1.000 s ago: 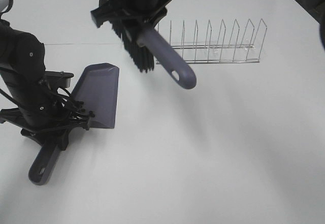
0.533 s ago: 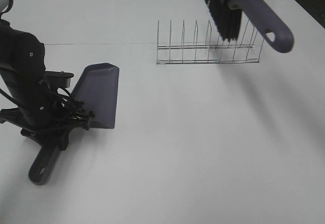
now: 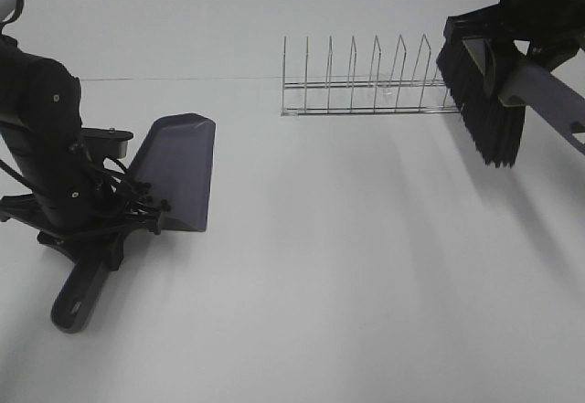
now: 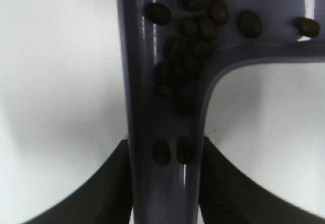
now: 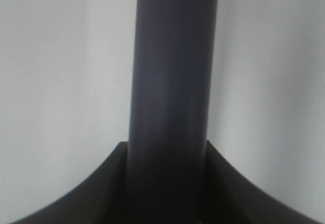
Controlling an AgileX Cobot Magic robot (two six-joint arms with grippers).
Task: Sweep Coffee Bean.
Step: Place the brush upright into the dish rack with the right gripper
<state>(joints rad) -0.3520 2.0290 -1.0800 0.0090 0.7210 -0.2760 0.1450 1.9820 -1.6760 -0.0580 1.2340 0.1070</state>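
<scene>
The left end effector (image 4: 165, 188) clamps the purple plastic dustpan (image 3: 178, 170) by its handle, likely tilted so the dark oval coffee beans (image 4: 195, 31) pool rearward. The right end effector (image 5: 167, 183) grips the black-bristled brush (image 3: 482, 101) clear of the white counter (image 3: 347, 266).

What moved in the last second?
The right hand swung the brush rightward in the high view, from the left end of the rack to past its right end, handle still gripped. Nothing was let go. The dustpan, the left hand holding it and the rack stayed put.
</scene>
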